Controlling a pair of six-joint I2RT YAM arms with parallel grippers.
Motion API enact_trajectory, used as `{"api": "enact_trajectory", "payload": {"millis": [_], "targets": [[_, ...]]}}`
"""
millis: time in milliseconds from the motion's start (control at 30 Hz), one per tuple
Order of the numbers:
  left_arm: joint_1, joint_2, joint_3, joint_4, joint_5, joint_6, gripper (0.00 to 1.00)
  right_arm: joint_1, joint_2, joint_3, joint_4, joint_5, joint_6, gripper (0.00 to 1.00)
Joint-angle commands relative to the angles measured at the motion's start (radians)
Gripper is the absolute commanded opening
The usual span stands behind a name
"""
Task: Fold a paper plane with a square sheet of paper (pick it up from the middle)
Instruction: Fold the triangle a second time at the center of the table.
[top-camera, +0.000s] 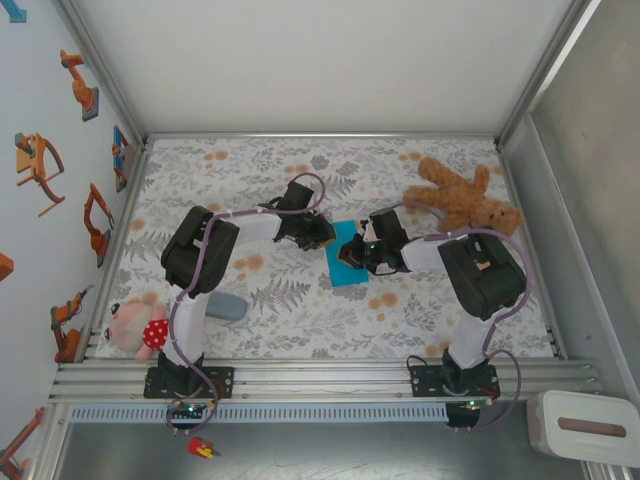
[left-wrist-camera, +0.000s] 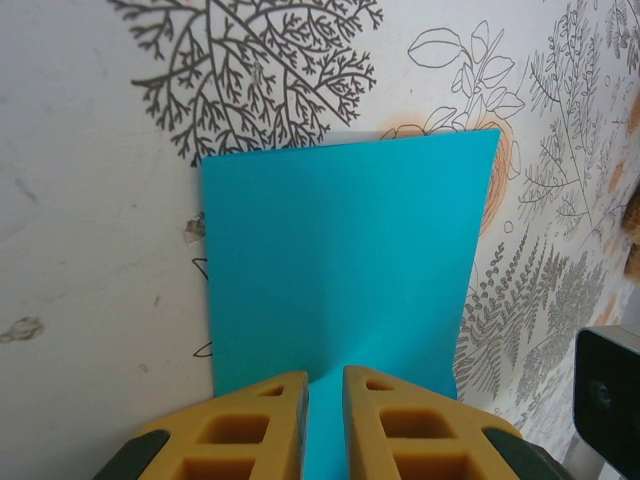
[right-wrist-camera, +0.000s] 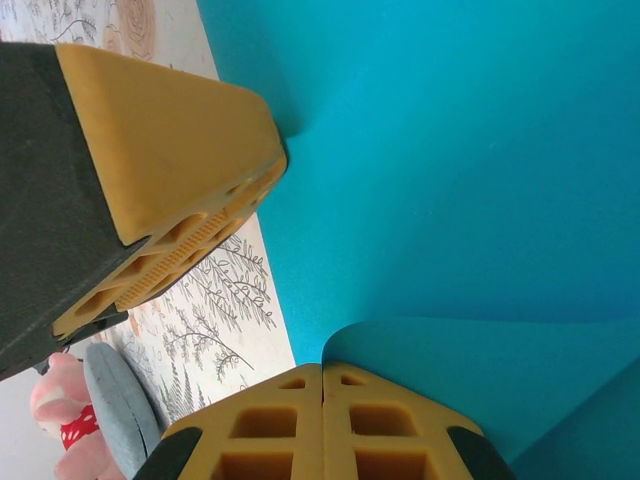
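While the paper sheet (top-camera: 350, 257) is held clamped at the table's (top-camera: 300, 180) middle, it could tear or crease crookedly
Fingers of the left gripper (left-wrist-camera: 325, 385) are slightly open at the sheet, the right gripper's (right-wrist-camera: 322, 372) closed fingers pinch its curled edge; uneven pulling would cause it

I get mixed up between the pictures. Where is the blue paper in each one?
Top external: the square sheet of paper lies in the table's middle.
Left wrist: the sheet fills the centre, above the left gripper.
Right wrist: the sheet covers the upper right, curling near the bottom.
Shared landmark: the leaf-print table cover under it.
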Motion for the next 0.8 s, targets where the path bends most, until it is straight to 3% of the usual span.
{"api": "enact_trajectory", "payload": {"millis": [0, 767], "targets": [[-0.010, 0.046, -0.004, -0.081, -0.008, 0.011, 0.17, 0.010, 0.011, 0.026, -0.018, 0.027, -0.012, 0.00], [-0.011, 0.036, -0.015, -0.081, -0.015, 0.011, 0.17, 0.012, 0.019, 0.013, 0.017, 0.060, 0.020, 0.00]]}}
